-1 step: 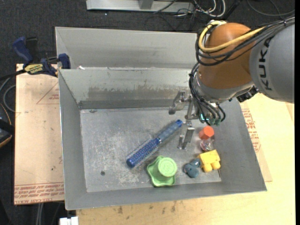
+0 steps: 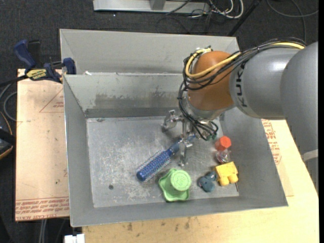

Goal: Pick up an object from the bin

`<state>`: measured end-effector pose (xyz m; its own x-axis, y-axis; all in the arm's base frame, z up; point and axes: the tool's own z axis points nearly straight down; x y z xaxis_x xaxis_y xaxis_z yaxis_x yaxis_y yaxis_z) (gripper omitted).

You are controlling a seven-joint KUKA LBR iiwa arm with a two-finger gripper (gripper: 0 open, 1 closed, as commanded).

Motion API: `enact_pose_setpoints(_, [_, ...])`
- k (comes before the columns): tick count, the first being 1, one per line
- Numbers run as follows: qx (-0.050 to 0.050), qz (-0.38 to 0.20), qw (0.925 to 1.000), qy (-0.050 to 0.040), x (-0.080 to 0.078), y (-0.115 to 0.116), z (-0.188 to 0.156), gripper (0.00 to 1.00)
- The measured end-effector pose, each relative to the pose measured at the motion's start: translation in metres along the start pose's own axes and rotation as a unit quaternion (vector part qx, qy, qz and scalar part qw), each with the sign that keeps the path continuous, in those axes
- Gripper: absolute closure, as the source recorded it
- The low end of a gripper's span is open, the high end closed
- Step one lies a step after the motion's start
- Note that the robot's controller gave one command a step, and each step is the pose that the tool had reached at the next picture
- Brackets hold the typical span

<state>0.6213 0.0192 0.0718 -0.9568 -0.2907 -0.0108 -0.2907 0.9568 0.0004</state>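
Note:
My gripper (image 2: 183,148) hangs low in the middle of the bin, right at the upper right end of a blue brush (image 2: 157,164). The brush lies slanted on the bin floor, running down to the left. I cannot tell whether the gripper touches it. Just below the gripper sits a green round-topped toy (image 2: 175,185). To the gripper's right stands a small clear bottle with an orange cap (image 2: 223,146).
A yellow block (image 2: 226,172) and a small teal thing (image 2: 206,183) lie near the bin's front right. The arm with its orange cover and cables comes in from the right, above the bin's back right part.

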Motion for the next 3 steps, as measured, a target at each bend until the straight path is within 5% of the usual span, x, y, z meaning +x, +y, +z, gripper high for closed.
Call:
enact_pose_setpoints(1, [0.001,0.000,1.0000,-0.0037,-0.002,-0.001,-0.004,1.00])
enact_pose_setpoints(2, [0.001,-0.030,0.9996,0.0002,-0.007,-0.011,-0.126,1.00])
enact_pose_setpoints(3, [0.001,-0.033,0.9995,-0.0006,-0.018,0.014,-0.205,1.00])
